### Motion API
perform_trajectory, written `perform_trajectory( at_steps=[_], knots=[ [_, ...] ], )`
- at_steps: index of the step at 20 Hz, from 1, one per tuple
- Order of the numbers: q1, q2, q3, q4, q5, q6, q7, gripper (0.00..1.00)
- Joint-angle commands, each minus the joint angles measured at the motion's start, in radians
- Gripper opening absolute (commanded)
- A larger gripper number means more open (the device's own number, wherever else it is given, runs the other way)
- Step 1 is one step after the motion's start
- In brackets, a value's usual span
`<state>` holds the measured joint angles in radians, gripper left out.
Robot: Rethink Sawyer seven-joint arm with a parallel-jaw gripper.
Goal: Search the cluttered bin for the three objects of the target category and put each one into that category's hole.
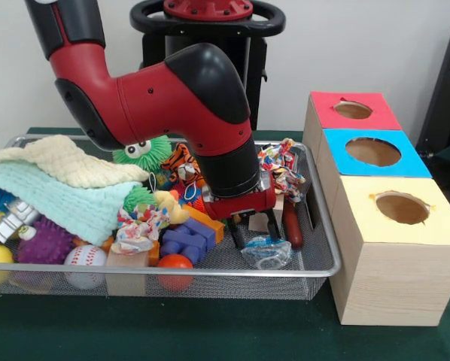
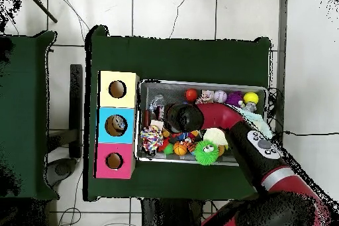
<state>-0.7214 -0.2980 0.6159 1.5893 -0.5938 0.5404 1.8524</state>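
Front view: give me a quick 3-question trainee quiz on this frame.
1. True or false: the gripper is down inside the wire bin.
2. Which box top is nearest the camera? A red B blue C yellow
3. Fill in: the baseball sits at the bin's ____ rim, beside the purple spiky ball.

Key: 1 true. 2 C. 3 front.
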Motion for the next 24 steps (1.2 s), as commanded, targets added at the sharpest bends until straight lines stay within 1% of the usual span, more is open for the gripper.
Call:
perform_trajectory(
  at_steps=[1,6,10,12,16,18,20,24],
  knots=[
    [0.028,-0.012,-0.11,-0.029,0.013,-0.058,0.136,1.0],
    [0.043,-0.03,-0.138,-0.019,0.027,-0.069,0.152,1.0],
    [0.036,-0.008,-0.124,-0.026,0.033,-0.09,0.121,1.0],
    [0.039,-0.011,-0.128,-0.025,0.038,-0.09,0.12,1.0],
    [0.053,-0.045,-0.158,0.001,0.056,-0.085,0.146,1.0],
    [0.057,-0.045,-0.164,0.002,0.063,-0.089,0.143,1.0],
    [0.056,-0.037,-0.163,0.0,0.066,-0.1,0.132,1.0],
    [0.04,-0.001,-0.133,-0.008,0.063,-0.128,0.087,1.0]
  ],
)
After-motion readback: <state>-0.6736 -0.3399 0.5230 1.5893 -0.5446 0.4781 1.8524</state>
